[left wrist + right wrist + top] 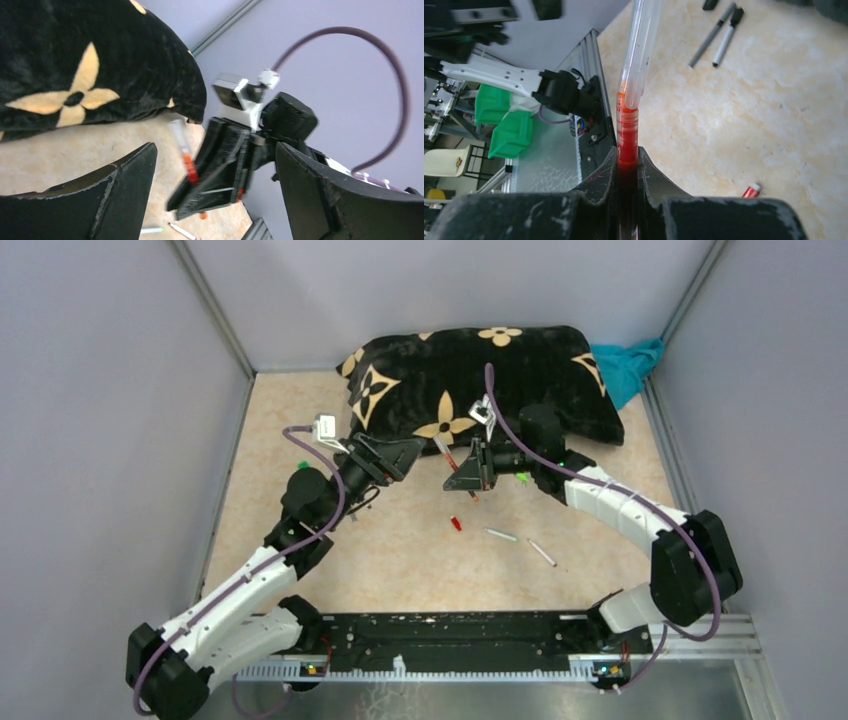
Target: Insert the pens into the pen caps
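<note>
From above, the right pincer is gripping a pen at a slant in mid-air, just in front of the pillow. The pen's free end is pointing up and toward the left pincer, which is hovering close by with nothing in it. Holding the pen off the desk like this is probably meant to offer its end to the other arm. A red cap is lying on the desk below them. A spare pen and a far pen are lying to its right, each apart from the rest.

In the left wrist view, the left pincer's fingers are standing wide apart and holding nothing, so this arm is free to fetch a cap. Straight ahead, the right pincer is carrying the pen with its clear barrel uppermost and a red section just above the grip. The view is blurred here, so finer detail is not showing.

In the right wrist view, the right pincer is clamping tight on the red lower part of the pen, and the clear barrel is rising away from it. I cannot tell whether that red part is a seated cap or the pen's own body. The low grip is leaving most of the barrel exposed. The red cap is lying on the desk at lower right. Farther off, a grey pen and a white pen are lying side by side.
</note>
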Motion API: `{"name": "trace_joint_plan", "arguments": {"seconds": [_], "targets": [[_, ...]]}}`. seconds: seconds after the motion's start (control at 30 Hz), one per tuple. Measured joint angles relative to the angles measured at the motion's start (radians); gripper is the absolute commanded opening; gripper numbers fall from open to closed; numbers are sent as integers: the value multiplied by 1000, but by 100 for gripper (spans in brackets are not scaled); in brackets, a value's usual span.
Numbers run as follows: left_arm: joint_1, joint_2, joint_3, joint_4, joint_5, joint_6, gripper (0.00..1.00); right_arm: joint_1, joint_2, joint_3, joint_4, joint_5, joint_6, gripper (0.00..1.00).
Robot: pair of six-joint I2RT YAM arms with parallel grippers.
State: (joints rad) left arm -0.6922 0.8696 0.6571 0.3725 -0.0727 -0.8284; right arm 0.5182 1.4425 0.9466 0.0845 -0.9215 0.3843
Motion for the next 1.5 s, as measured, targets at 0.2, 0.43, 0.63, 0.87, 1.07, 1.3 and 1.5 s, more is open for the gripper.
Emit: {"name": "trace_joint_plan", "arguments": {"seconds": [0.2,0.43,0.63,0.87,1.07,1.3,1.5], "targets": [[96,35,-31,123,171,-58,85,-2,-59,62,2,-54,14,0],[98,151,21,235,294,-92,78,-3,-98,75,29,-96,73,0],[99,244,46,325,355,-140,68,-3,-101,76,56,-111,109,0],[99,292,68,372,373,-176,60,-4,-101,76,66,-126,126,0],[99,313,71,406,373,-203,40,-4,-101,76,80,-132,134,0],[99,329,85,414,382,-222,14,-3,-106,76,95,-135,137,0],[99,337,89,435,407,-232,4,-4,-115,76,88,-129,140,0]]}}
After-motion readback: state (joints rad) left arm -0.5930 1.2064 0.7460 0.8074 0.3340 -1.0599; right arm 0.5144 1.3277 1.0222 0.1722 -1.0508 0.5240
